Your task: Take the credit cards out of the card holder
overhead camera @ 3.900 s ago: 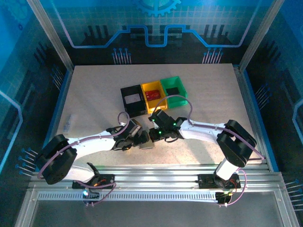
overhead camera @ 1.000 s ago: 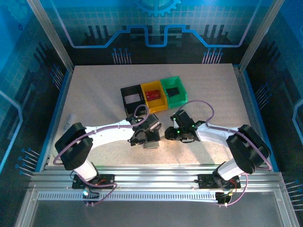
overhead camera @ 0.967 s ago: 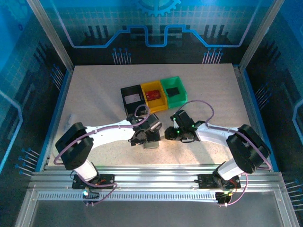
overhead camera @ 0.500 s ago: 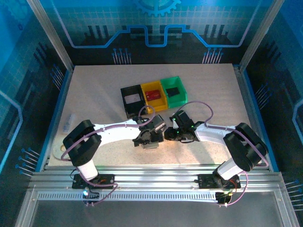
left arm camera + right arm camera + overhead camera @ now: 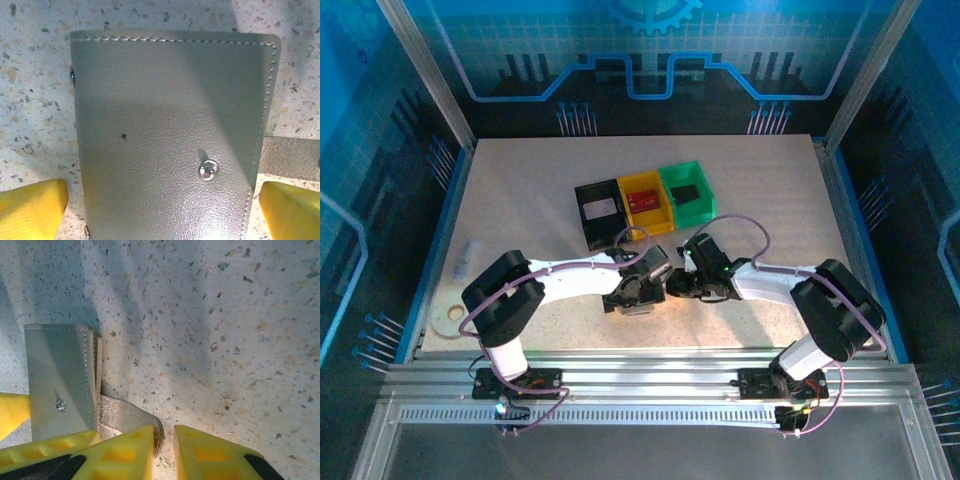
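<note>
The left arm (image 5: 575, 280) and right arm (image 5: 765, 285) are white tubes linked by bulky black joints, each trailed by a looping purple cable (image 5: 742, 219). Their fingers (image 5: 207, 452) are bright yellow plastic, finely ribbed on the left and grid-pocketed on the right.

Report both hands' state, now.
Left hand: open wide, straddling the card holder, not gripping it.
Right hand: nearly closed at the holder's flap; whether it grips cannot be told.

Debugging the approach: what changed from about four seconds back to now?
Left pincer swung right and now sits open astride the card holder. Right pincer backed off rightward, and is now slightly more open but narrowing, with nothing visibly between its fingers. The card holder and the bins stayed put.
</note>
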Available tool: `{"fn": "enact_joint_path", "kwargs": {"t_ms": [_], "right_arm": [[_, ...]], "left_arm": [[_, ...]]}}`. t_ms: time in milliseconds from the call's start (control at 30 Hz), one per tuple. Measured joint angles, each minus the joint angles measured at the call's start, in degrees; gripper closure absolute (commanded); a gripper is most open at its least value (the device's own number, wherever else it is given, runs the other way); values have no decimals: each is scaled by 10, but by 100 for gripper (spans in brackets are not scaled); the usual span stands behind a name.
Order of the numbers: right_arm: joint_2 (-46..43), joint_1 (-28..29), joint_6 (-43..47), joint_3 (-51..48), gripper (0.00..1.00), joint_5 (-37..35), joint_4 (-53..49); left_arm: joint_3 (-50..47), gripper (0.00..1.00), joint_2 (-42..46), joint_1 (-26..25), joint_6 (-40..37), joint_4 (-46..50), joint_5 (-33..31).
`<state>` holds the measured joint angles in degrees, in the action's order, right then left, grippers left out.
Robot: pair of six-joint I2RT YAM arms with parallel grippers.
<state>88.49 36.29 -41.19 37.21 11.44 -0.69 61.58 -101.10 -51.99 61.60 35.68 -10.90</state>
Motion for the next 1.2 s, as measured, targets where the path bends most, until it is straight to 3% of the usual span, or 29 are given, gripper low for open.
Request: {"fn": "enact_joint_path", "kwargs": {"t_ms": [367, 867, 1200], "right_arm": [[0, 0, -4, -5, 89, 8, 8], [0, 0, -5, -9, 93, 9, 13], [0, 0, -9, -17, 96, 10, 18]], "left_arm": [[0, 11, 0, 0, 0, -4, 0], [0, 14, 0, 0, 0, -4, 0], [0, 23, 0, 0, 0, -1, -7]]}}
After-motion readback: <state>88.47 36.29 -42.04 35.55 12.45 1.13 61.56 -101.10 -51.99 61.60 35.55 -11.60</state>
